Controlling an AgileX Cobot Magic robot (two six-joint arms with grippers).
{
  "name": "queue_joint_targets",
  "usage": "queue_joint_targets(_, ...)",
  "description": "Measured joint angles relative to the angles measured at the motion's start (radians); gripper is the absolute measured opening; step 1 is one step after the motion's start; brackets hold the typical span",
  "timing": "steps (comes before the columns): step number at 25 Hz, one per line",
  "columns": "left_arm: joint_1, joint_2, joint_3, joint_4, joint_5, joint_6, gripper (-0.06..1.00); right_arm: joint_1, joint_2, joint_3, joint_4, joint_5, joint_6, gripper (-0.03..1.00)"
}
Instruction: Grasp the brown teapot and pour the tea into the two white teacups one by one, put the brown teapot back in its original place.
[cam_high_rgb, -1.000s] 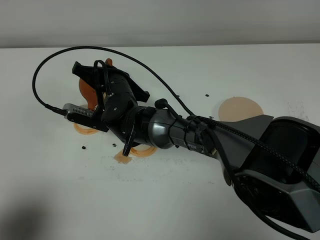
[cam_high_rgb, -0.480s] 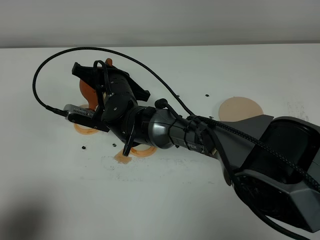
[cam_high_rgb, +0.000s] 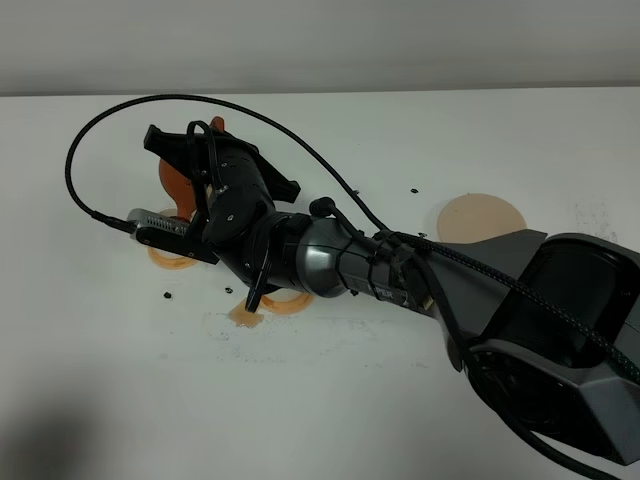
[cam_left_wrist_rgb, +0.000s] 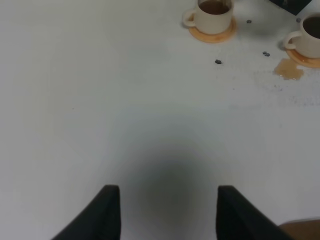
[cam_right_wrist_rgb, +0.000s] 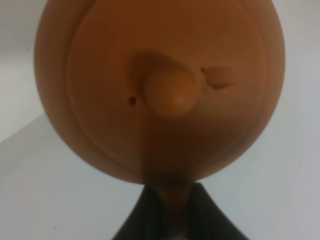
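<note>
The right gripper has its jaws clenched on the loop handle of the brown teapot, whose knobbed lid faces the wrist camera just beyond them. The left gripper hangs over bare counter with jaws released and holding nothing. Well past those jaws stand the 2 white teacups on orange coasters, with a brown spill beside 1; the pale round coaster lies uncovered.

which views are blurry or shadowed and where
Right wrist view: the brown teapot fills the frame, soft and out of focus, its handle pinched by the right gripper. Left wrist view: a broad dark shadow lies on the table ahead of the left gripper. Exterior high view: a dark shadow in the lower left corner, but reasonably sharp.
</note>
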Motion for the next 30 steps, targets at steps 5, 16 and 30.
queue_joint_targets(5,0.0,0.0,0.0,0.0,0.0,0.001,0.46,0.004,0.0,-0.018,0.0,0.0,0.0,0.12)
queue_joint_targets(16,0.0,0.0,0.0,0.0,0.0,0.001,0.46,0.019,0.0,-0.018,0.0,-0.004,0.0,0.12)
queue_joint_targets(30,0.0,0.0,0.0,0.0,0.0,0.001,0.46,0.018,-0.059,-0.027,0.208,0.012,-0.056,0.12)
